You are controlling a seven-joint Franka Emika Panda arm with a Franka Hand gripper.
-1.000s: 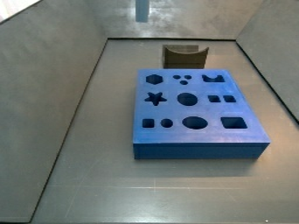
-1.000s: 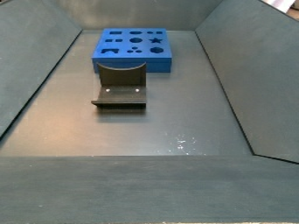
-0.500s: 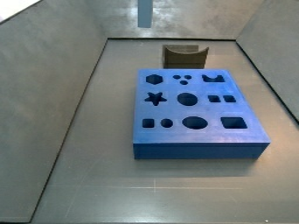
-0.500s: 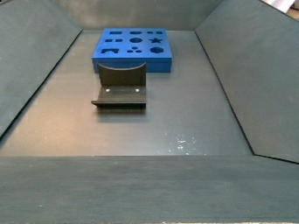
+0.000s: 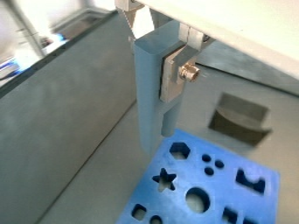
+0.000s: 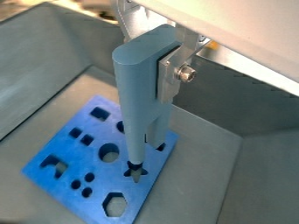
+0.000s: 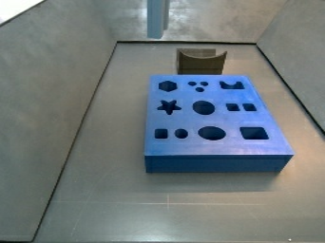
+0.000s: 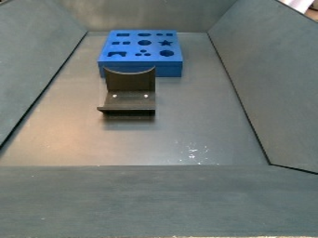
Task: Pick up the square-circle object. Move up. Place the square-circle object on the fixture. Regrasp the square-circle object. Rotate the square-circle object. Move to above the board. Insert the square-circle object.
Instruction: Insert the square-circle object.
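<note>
The pincer (image 6: 173, 59), empty high above the board (image 6: 91, 162), could jam the square-circle object if misaligned with its hole.

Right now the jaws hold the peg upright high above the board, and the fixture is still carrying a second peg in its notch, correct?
No. The fixture is empty in both side views; no second peg sits in its notch. The jaws hold nothing either: both wrist views show the gripper shut and empty above the board.
</note>
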